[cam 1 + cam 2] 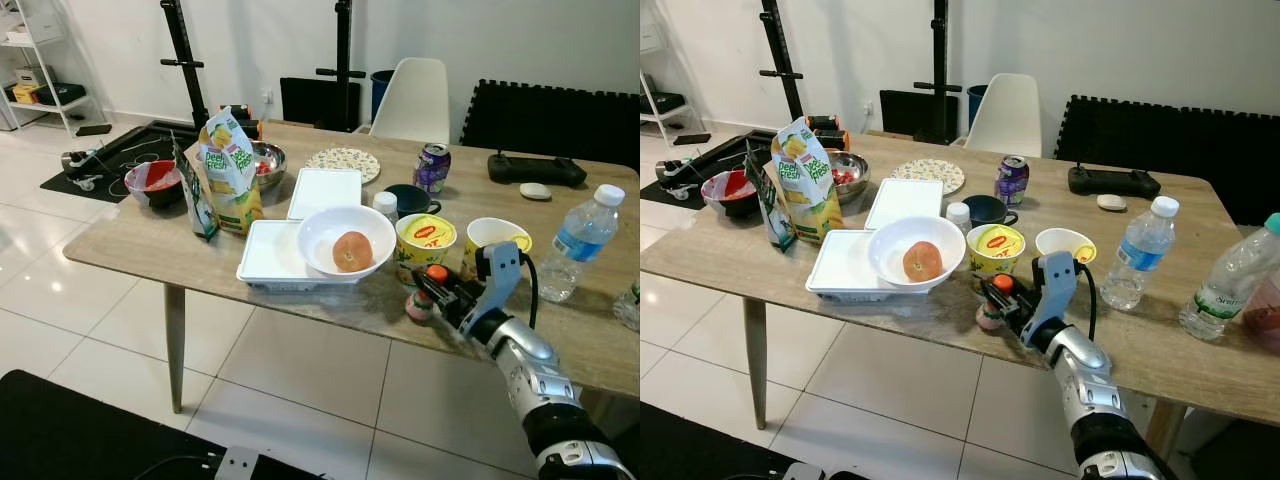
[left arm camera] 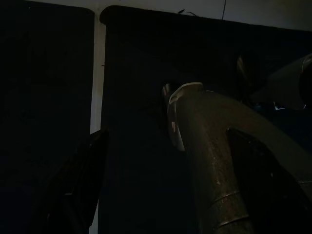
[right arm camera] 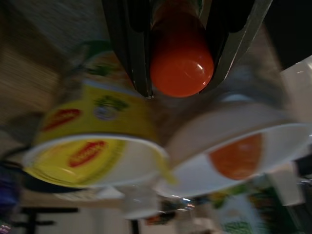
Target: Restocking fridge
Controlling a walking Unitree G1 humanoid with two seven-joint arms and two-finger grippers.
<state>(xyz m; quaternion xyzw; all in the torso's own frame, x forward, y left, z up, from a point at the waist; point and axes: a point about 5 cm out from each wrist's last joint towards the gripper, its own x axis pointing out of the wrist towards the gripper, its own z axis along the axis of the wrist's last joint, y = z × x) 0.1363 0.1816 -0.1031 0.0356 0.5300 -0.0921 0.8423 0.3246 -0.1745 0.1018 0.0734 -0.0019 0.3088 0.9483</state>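
My right gripper (image 1: 428,288) reaches over the wooden table (image 1: 130,245) near its front edge, shut on a small bottle with an orange-red cap (image 1: 436,272). The right wrist view has that cap (image 3: 181,58) clamped between the two black fingers (image 3: 129,44). The small pinkish round thing (image 1: 418,307) right under the gripper is the bottom of that bottle. Just beyond stand a yellow noodle cup (image 1: 425,240) and a white bowl (image 1: 325,235) holding an orange fruit (image 1: 351,250). My left gripper (image 2: 170,195) hangs idle in the dark, its fingers apart.
The bowl rests on a white tray (image 1: 268,255). Also on the table are a snack bag (image 1: 230,170), a red bowl (image 1: 153,182), a steel bowl (image 1: 270,160), a purple can (image 1: 432,167), a second cup (image 1: 492,238) and a water bottle (image 1: 580,243). A white chair (image 1: 412,98) stands behind.
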